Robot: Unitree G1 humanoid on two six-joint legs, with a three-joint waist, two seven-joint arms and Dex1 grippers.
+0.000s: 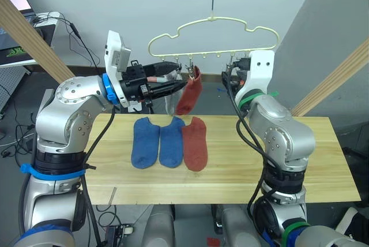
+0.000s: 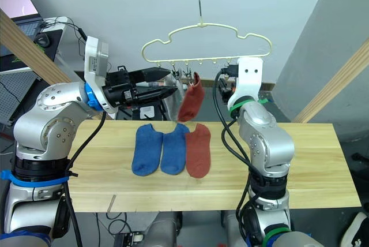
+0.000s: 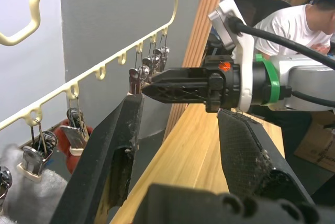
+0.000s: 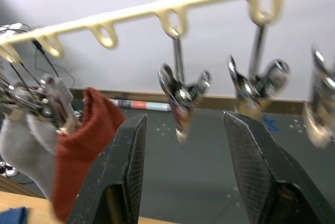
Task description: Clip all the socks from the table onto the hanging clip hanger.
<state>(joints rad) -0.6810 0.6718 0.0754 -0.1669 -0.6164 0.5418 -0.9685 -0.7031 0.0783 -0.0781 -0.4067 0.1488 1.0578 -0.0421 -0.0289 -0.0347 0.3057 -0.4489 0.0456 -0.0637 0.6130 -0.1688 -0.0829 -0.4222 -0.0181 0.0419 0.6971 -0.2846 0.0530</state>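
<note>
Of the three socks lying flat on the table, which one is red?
The red sock at the robot's right end of the row, beside the two blue socks; it alone is brick red.

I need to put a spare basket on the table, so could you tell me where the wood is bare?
The table is bare to the right of the red sock, out to its right end, and along the front edge. A smaller bare patch lies left of the blue socks. The middle is crowded.

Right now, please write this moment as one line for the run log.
hung: brick red sock, light grey sock | wooden table: two blue socks, one red sock | left gripper: open | right gripper: open at silver clips
</note>
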